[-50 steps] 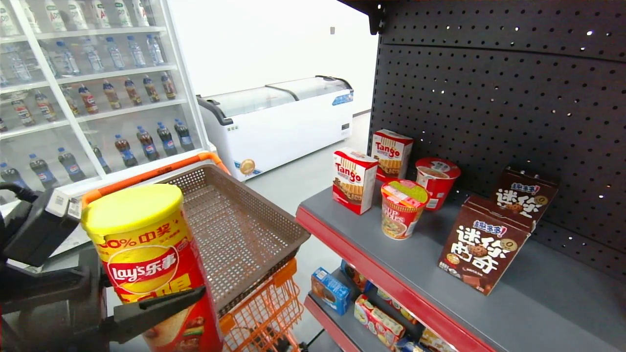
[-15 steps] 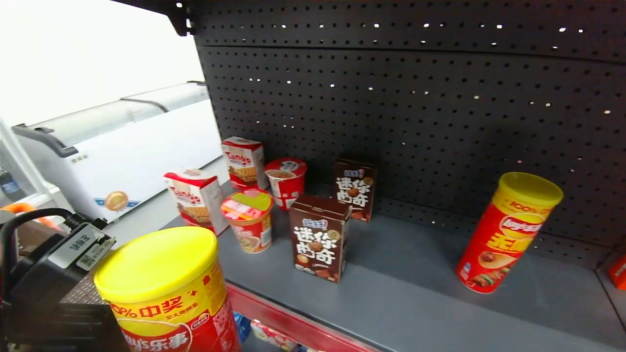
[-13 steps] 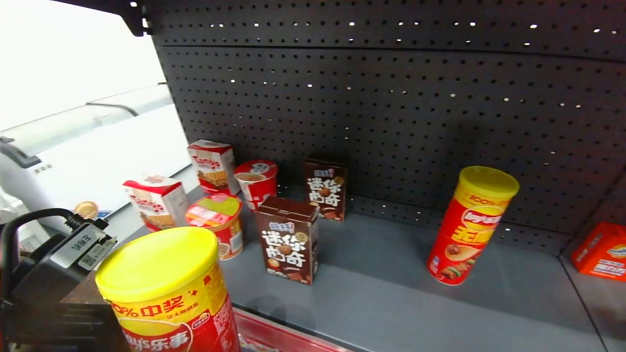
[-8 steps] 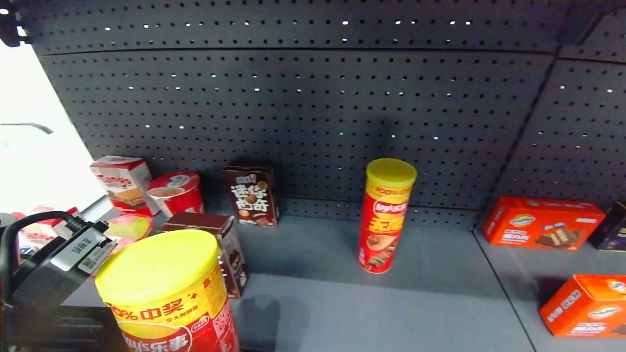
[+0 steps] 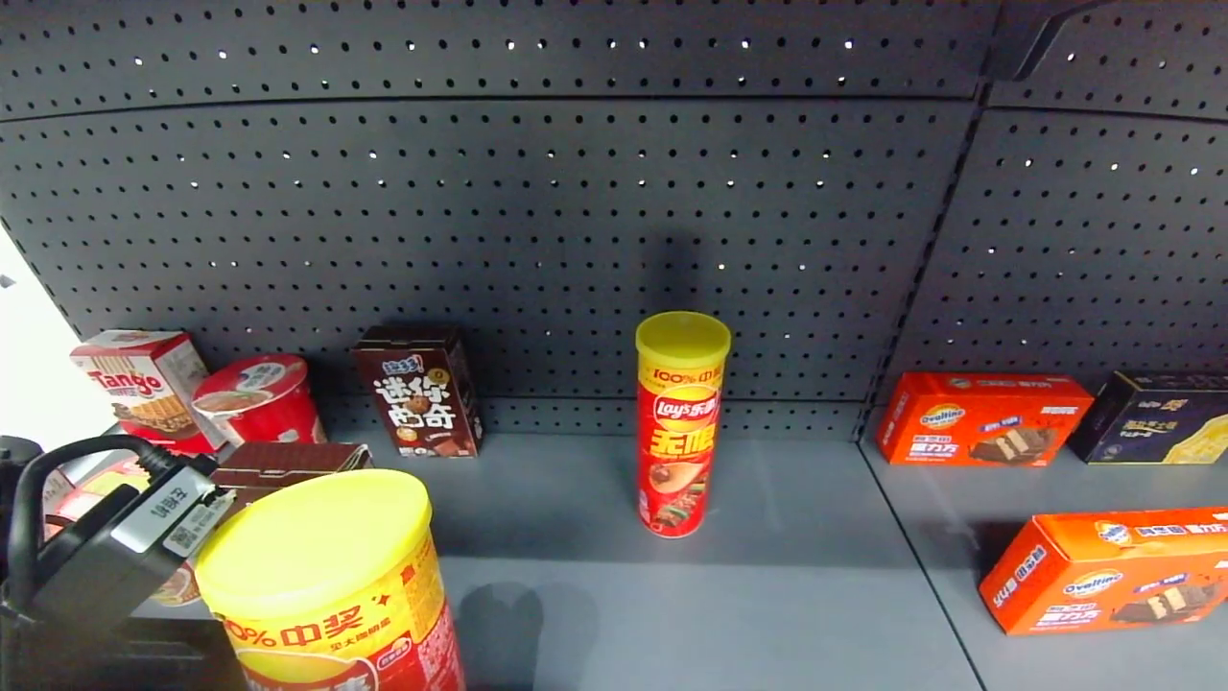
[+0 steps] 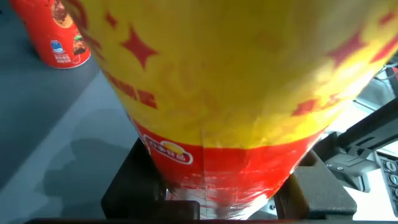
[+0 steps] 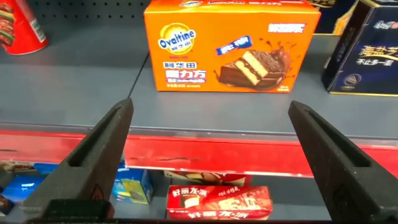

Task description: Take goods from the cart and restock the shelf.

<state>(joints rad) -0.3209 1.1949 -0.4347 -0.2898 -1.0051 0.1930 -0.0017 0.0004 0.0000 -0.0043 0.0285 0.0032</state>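
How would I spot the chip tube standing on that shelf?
On the grey shelf before the black pegboard, look near the middle. The chip tube stands upright alone, between a brown box and an orange box: the only tall red cylinder with a yellow lid there.

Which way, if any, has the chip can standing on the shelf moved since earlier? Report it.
No. The camera swung, not the can: the chip can stands upright by the pegboard, right of the brown box, as before.

A dark pegboard panel backs the grey shelf with its red front edge.
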